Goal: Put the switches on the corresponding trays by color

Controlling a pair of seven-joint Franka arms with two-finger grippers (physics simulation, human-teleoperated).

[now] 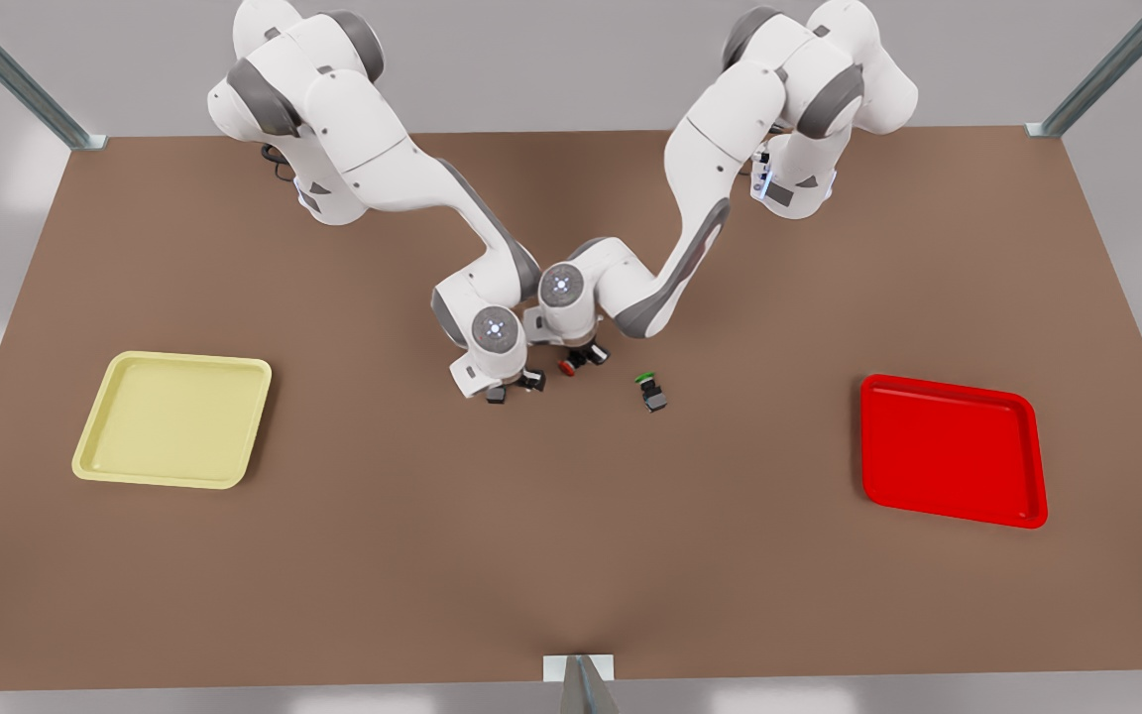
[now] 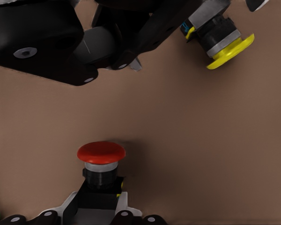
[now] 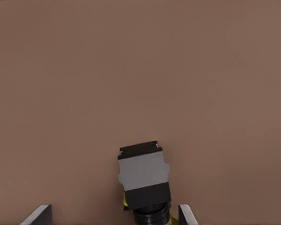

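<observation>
The red switch [image 2: 101, 161] lies on the brown table [image 1: 571, 555] with its cap [image 1: 567, 367] sticking out, and my left gripper [image 1: 589, 355], on the arm from the front view's right, is shut on its dark body. Beside it, my right gripper [image 1: 513, 387] stands open around the yellow switch [image 3: 143, 180], its fingers well apart from the grey body. The yellow cap [image 2: 227, 49] points away from the red one. The green switch [image 1: 651, 389] lies alone a little toward the front view's right. The pale yellow tray [image 1: 174, 421] sits far left, the red tray [image 1: 953, 451] far right.
Both wrists crowd together at the table's middle, almost touching. Metal frame posts [image 1: 579, 684] stand at the table's corners and front edge. Bare brown table stretches between the switches and each tray.
</observation>
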